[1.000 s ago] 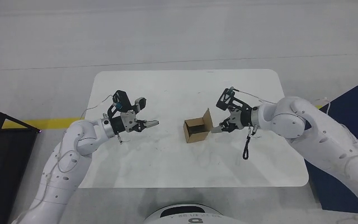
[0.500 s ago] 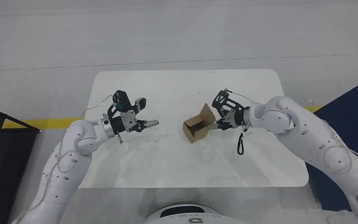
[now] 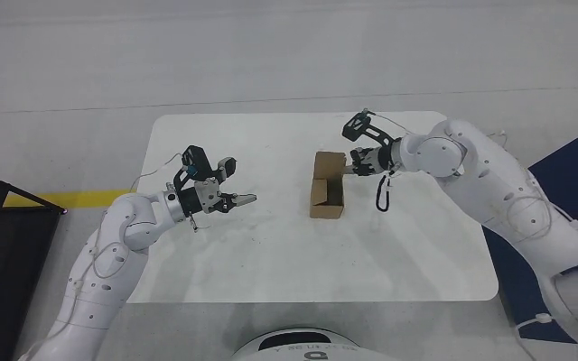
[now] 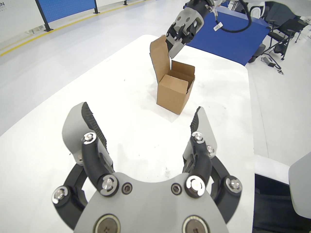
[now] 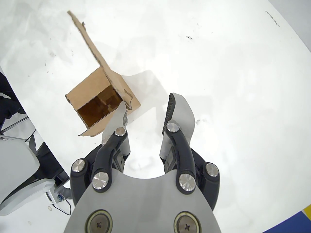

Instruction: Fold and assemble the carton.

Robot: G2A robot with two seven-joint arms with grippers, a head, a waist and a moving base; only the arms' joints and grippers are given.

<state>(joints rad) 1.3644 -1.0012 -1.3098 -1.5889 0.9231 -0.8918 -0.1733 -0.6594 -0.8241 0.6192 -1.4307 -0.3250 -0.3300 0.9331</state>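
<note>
One carton stands open-topped near the middle of the desk, a little toward its far edge. Its one long flap is raised upright on the far side. The right fingers, two of them, are spread with nothing between them. They hang just above the carton's rim on the side facing the desk's right edge. One finger is at the flap's edge near its base; whether it touches cannot be told. The left fingers, also two, are spread wide and empty. They point at the carton from well apart, toward the left edge.
</note>
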